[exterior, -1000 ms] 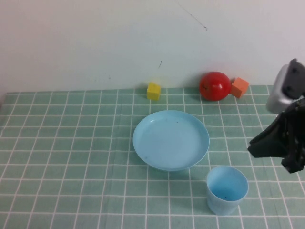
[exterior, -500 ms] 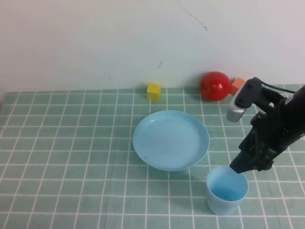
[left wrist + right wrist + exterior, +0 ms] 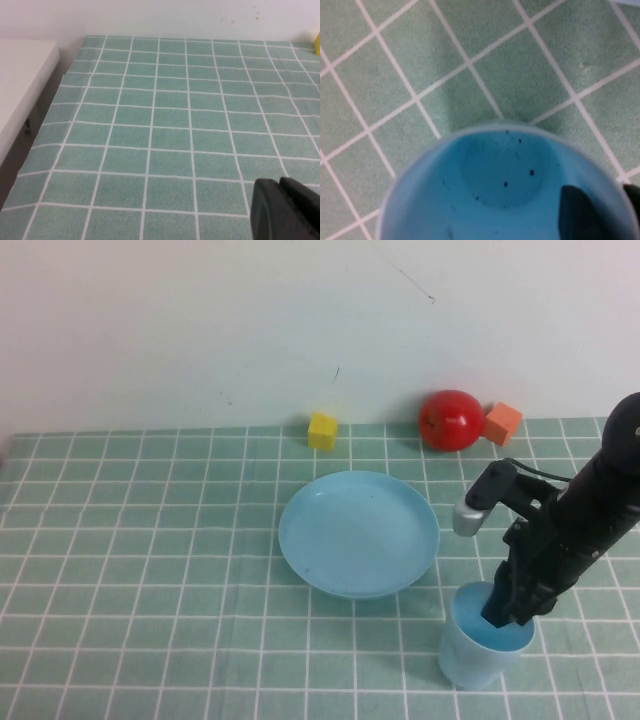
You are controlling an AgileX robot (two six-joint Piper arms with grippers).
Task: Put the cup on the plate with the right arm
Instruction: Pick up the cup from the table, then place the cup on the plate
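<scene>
Reaching down at the near right of the green checked tablecloth [image 3: 150, 540], our right gripper [image 3: 505, 612] straddles the rim of the light-blue cup [image 3: 478, 655], which stands upright just to the near right of the light-blue plate [image 3: 358, 533], apart from it and not yet lifted. The right wrist view looks straight into the cup [image 3: 505, 185]: one dark fingertip [image 3: 577, 215] sits inside the wall and a sliver of the other shows outside it, so we read the jaws as apart, astride the wall, not yet pinching. To do this step well, we judge that we should close firmly on the wall, since a light tapered tumbler may tip or slide, then lift straight up until its base clears the plate's raised rim, carry it over the plate's centre and set it down level before letting go.

Our left gripper [image 3: 287, 210] is out of the high view; in its own wrist view only a dark corner of it shows above bare cloth, with the two fingers seemingly pressed together. Hidden from us: how deep the right fingers reach, and the outer finger almost entirely. Along the wall stand a yellow cube [image 3: 322, 430], a red apple [image 3: 450, 420] and an orange cube [image 3: 503, 423], well clear of the work
</scene>
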